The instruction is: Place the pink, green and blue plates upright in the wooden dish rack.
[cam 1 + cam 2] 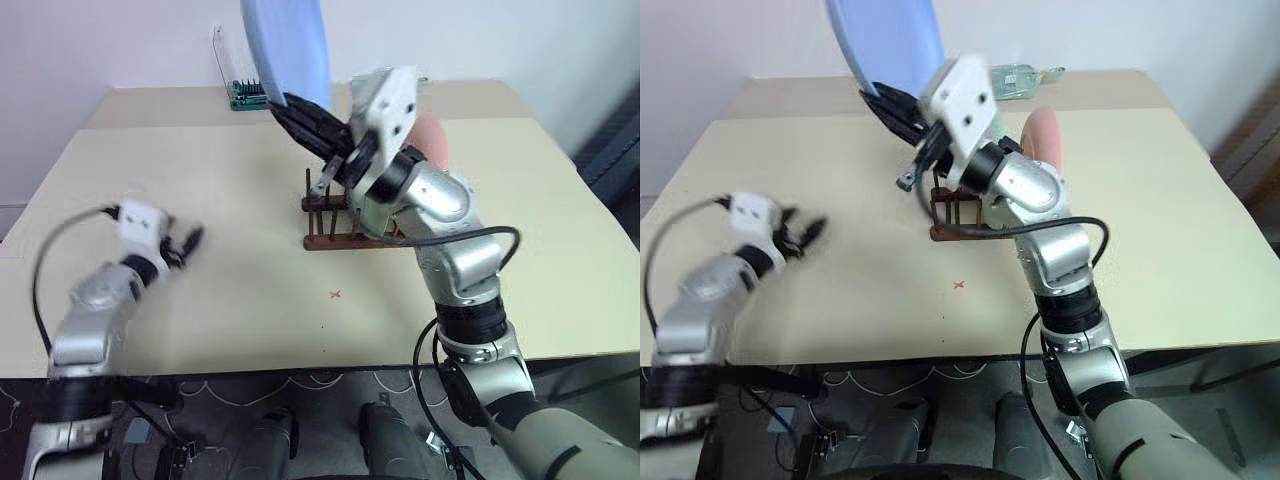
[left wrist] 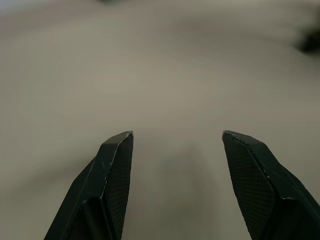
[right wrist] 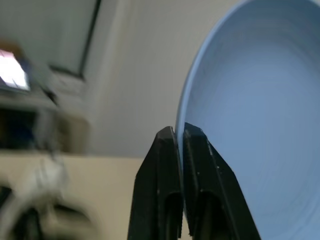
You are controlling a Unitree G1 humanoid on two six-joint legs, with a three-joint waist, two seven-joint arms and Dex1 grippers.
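Robot right gripper [image 3: 180, 137] pinches the rim of the blue plate [image 1: 290, 45], holding it nearly upright in the air above the wooden dish rack [image 1: 335, 225], where the pink plate [image 1: 1045, 135] already stands on edge. Left gripper [image 2: 177, 145] hovers well to the left over the bare beige table [image 1: 230, 300], fingers spread and empty. Stiff, light and probably smooth, the plate seems best held by its rim, and could pivot or slip in so narrow a pinch.
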